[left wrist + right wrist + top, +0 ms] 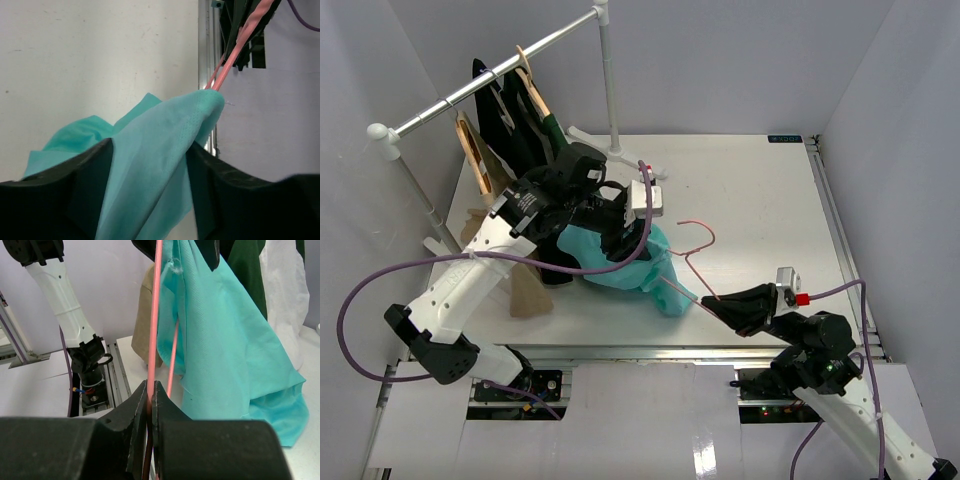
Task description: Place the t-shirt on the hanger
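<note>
Top external view, from the near edge: two arms work on one white table point(760, 200). The right gripper point(715, 300) is clamped on the single pink wire hanger point(699, 245). In its wrist view the fingers point(135, 405) pinch the wire point(154, 315) tight.

Just beyond lies the one t-shirt point(630, 265), plain teal, soft and crumpled. It is bunched at the table's middle, with the hanger's lower end running into it.

The left gripper point(625, 235) is closing on the shirt from above. Its wrist view shows fabric point(150, 165) filling the wide gap between both fingers point(95, 165), with a pink wire end poking out of a fold.

Farthest back left, one rail point(490, 85) carries two wooden hangers point(470, 150) with dark and tan garments.
</note>
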Robot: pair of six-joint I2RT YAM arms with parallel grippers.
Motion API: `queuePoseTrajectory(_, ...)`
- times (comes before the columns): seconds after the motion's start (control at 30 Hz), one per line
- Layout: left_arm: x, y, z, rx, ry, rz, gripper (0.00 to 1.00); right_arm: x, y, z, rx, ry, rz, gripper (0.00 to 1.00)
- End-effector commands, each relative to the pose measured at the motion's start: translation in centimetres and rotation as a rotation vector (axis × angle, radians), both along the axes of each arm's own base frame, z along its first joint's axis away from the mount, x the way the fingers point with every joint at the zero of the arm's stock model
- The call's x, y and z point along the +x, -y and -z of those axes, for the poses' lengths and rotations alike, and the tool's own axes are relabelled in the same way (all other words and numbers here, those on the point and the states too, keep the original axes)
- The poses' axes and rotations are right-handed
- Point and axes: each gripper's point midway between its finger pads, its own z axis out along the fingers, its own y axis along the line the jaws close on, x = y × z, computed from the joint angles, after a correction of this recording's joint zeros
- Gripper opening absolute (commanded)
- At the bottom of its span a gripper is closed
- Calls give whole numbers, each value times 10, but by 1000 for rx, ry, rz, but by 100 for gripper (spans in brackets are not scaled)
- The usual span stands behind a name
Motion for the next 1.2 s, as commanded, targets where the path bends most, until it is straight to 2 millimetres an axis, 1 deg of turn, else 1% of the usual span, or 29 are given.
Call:
queuePoseTrajectory(0.0, -40, 6, 4, -34, -87, 194, 48, -18, 14, -44, 88, 145, -1, 8)
queuePoseTrajectory(0.07, -52, 9, -2, -60, -127, 245, 23, -14, 13, -45, 86, 143, 14, 8)
queuePoseTrajectory(0.13, -58, 11, -8, -89, -146, 270, 11, -7, 11, -45, 72, 133, 33, 8)
queuePoseTrajectory(0.17, -62, 12, -14, -111, -150, 292, 5, 0, 9, -42, 55, 110, 48, 8)
queuePoseTrajectory(0.2, -65, 13, -18, -128, -152, 307, 3, 3, 8, -42, 44, 105, 57, 8)
queuePoseTrajectory(0.23, -66, 14, -21, -138, -154, 312, 6, 4, 7, -43, 36, 111, 58, 8)
queuePoseTrajectory(0.3, -67, 15, -23, -147, -171, 309, 21, 5, 4, -42, 16, 116, 49, 8)
queuePoseTrajectory(0.33, -67, 15, -22, -147, -179, 310, 26, 5, 4, -44, 12, 127, 50, 8)
queuePoseTrajectory(0.4, -68, 16, -20, -142, -198, 313, 34, 6, 2, -45, -2, 133, 47, 8)
queuePoseTrajectory(0.43, -69, 16, -19, -141, -204, 315, 36, 5, 2, -47, -1, 137, 48, 8)
queuePoseTrajectory(0.5, -71, 16, -14, -137, -225, 323, 38, 6, 2, -50, -2, 138, 46, 8)
queuePoseTrajectory(0.57, -72, 17, -10, -128, -239, 324, 34, 6, 1, -52, -4, 137, 44, 8)
queuePoseTrajectory(0.63, -72, 16, -7, -121, -246, 324, 34, 6, 0, -52, -9, 137, 43, 8)
queuePoseTrajectory(0.9, -73, 21, -14, -157, -244, 356, 41, 17, -5, -42, -64, 87, 55, 8)
queuePoseTrajectory(0.93, -73, 22, -13, -159, -243, 359, 40, 18, -6, -42, -70, 82, 55, 8)
queuePoseTrajectory(0.97, -73, 22, -13, -161, -244, 365, 34, 19, -7, -41, -75, 76, 57, 8)
queuePoseTrajectory(1.0, -73, 23, -12, -164, -249, 373, 27, 20, -7, -40, -82, 69, 59, 8)
queuePoseTrajectory(1.07, -76, 23, -11, -170, -255, 393, 8, 22, -8, -39, -85, 65, 62, 8)
queuePoseTrajectory(1.1, -78, 23, -10, -172, -258, 400, 0, 23, -8, -38, -86, 61, 66, 8)
queuePoseTrajectory(1.17, -80, 21, -8, -172, -270, 407, 0, 29, -8, -37, -93, 47, 91, 8)
